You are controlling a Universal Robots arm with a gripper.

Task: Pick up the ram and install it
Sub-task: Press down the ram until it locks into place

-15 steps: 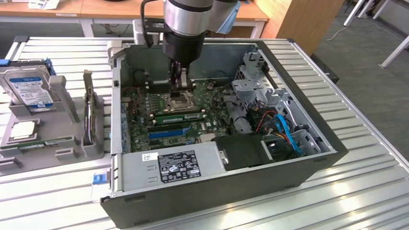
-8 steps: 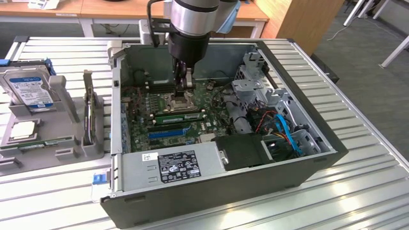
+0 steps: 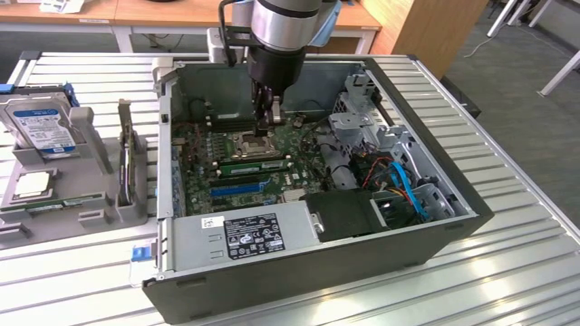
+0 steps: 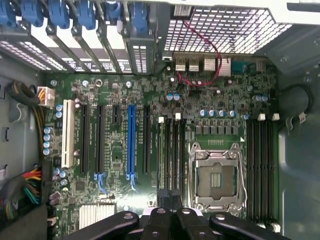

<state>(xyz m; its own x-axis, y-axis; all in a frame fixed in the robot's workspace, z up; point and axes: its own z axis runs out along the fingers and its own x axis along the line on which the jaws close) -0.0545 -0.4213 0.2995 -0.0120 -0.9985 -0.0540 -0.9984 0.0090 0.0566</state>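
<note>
A: Counts?
B: Two rams (image 3: 252, 164), one lying in a slot just beside the CPU socket (image 3: 254, 142), one in the grey holder outside the case; I see one gripper (image 3: 269, 128) above that socket, fingers closed.
A: Setting?
B: One open case (image 3: 317, 288), slatted metal desk (image 3: 507, 272), office floor.

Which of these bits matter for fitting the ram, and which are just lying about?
Part of the job:
- ram, the green stick beside the processor socket
- gripper, shut, above the motherboard
- memory slots

Just lying about:
- hard drive outside the case
- processor chip in the grey holder
- power supply
- blue cables
</note>
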